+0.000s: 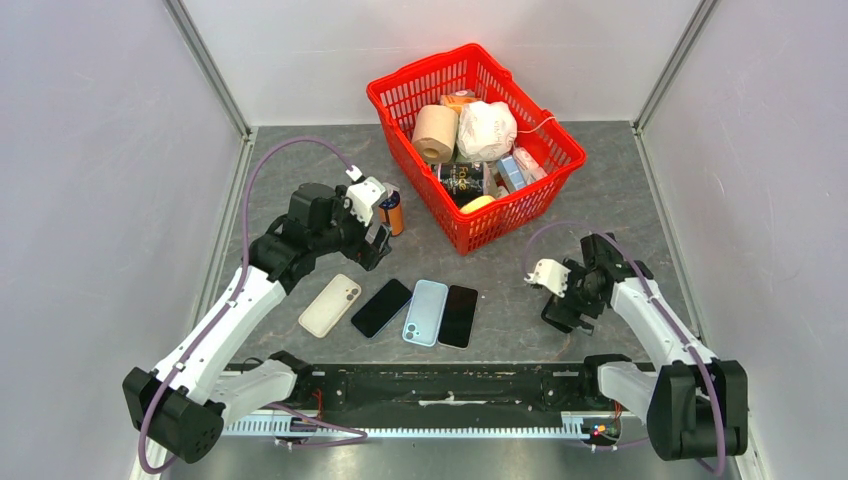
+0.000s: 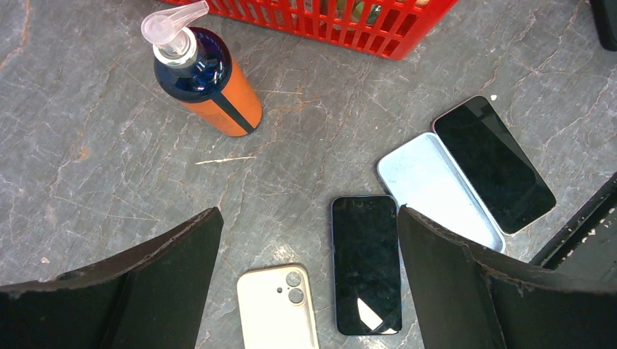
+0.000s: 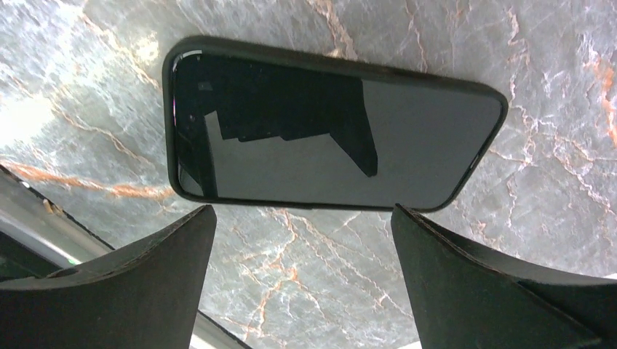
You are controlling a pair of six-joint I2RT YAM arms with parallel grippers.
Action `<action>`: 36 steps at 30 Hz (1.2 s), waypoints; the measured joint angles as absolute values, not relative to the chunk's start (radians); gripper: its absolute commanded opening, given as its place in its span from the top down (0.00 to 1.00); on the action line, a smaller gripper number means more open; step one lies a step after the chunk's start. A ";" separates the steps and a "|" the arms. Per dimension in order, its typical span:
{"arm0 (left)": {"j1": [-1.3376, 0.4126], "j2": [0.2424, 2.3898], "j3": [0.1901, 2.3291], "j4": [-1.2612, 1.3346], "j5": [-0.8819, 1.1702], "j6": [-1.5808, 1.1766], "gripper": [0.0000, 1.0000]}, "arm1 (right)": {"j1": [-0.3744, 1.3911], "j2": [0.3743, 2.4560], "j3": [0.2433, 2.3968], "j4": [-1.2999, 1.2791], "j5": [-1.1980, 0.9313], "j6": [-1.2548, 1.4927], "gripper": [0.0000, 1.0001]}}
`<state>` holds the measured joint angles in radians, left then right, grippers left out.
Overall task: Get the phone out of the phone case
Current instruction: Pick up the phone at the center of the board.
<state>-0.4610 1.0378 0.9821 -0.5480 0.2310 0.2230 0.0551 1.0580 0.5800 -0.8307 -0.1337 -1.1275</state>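
A phone in a black case (image 3: 331,123) lies face up on the grey table. It shows partly under my right gripper in the top view (image 1: 552,316). My right gripper (image 3: 302,280) (image 1: 568,303) is open and empty just above and beside it. An empty cream phone (image 1: 330,305) (image 2: 278,309) case lies open side up, with a dark bare phone (image 1: 381,307) (image 2: 367,263), an empty light blue case (image 1: 425,312) (image 2: 436,190) and a black phone (image 1: 459,316) (image 2: 493,163) in a row. My left gripper (image 1: 372,240) (image 2: 309,283) is open and empty above the row's left end.
An orange and blue pump bottle (image 1: 392,212) (image 2: 207,80) stands beside my left gripper. A red basket (image 1: 470,232) (image 2: 378,33) with several groceries sits at the back middle. Metal rails run along the table's sides.
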 measured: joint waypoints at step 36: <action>-0.461 1.039 0.965 -0.544 0.227 0.223 0.04 | 0.149 0.963 0.519 -0.851 -0.035 -1.137 0.03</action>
